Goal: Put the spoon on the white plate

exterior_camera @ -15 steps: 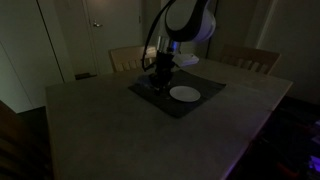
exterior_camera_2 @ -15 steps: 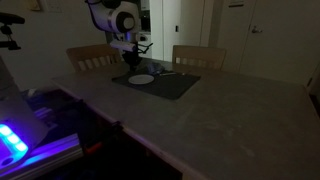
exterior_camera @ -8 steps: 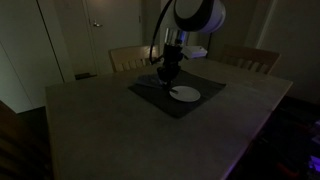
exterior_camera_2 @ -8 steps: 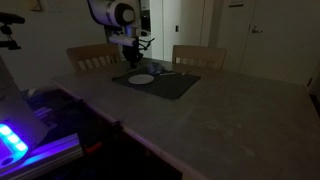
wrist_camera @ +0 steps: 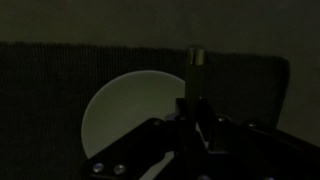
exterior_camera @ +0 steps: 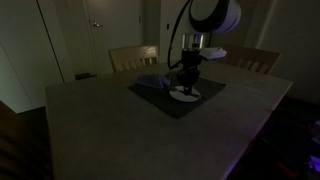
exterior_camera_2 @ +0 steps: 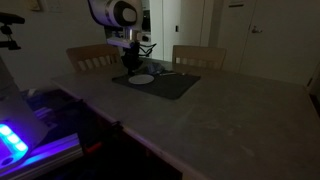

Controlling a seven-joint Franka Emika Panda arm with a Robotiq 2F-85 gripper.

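**Status.** My gripper (wrist_camera: 197,110) is clamped on the spoon (wrist_camera: 197,70), whose narrow end sticks out ahead of the fingers in the wrist view. The spoon is held in the air, not yet set down. It sits over the right edge of the plate (wrist_camera: 125,110), with its far end reaching over the mat (wrist_camera: 50,90).

**Risks.**
- If I release here, I judge the spoon may land across the rim and tip or slide onto the mat. The cause would be its offset toward the plate's edge.
- The scene is dim, so I read the height poorly. Letting go too high could make the spoon bounce off. Going too low could press it into the plate and push the plate along.
- The gripper hides the rest of the spoon, so I cannot tell how it hangs.

**Count.** One spoon, one plate, one mat, one surface (exterior_camera: 110,130) and three chairs (exterior_camera: 133,58).
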